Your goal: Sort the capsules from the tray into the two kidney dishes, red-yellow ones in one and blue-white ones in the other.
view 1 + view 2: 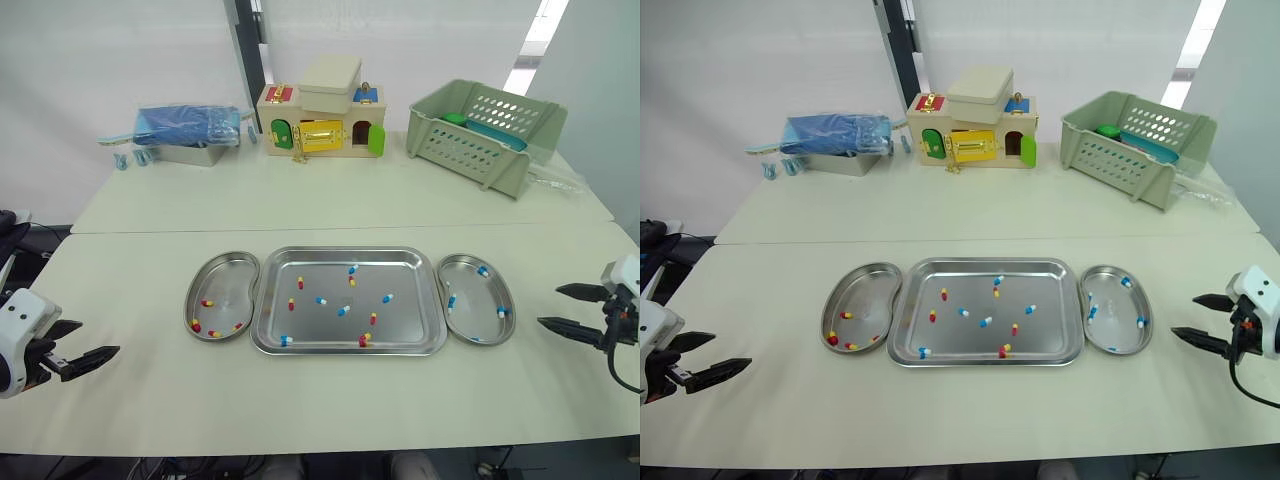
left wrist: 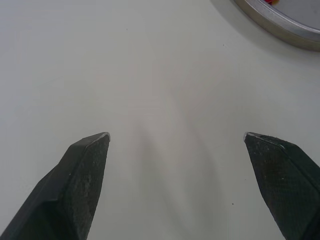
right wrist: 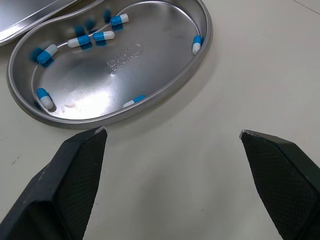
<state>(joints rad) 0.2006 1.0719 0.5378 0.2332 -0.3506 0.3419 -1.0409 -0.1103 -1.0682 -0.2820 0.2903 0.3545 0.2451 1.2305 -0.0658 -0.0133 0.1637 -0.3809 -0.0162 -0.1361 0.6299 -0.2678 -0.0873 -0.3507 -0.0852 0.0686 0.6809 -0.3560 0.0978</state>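
Pale cream surface (image 1: pixel 330 400), made of two tops meeting at a seam (image 1: pixel 300 229), with steel ware at the front and boxes along the back.

On the front top a rectangular stainless-steel tray (image 1: pixel 410 325) lies flat in the middle. A kidney-shaped steel dish (image 1: pixel 225 290) sits just beside its left edge and a second kidney-shaped steel dish (image 1: pixel 475 300) just beside its right edge. On the back top, from left to right, stand a shallow grey tray holding a blue wrapped bundle (image 1: pixel 188 125) with small blue clips (image 1: pixel 140 158) beside it, a wooden toy house with coloured doors (image 1: pixel 318 130), and a tilted pale green slotted plastic basket (image 1: pixel 485 135).
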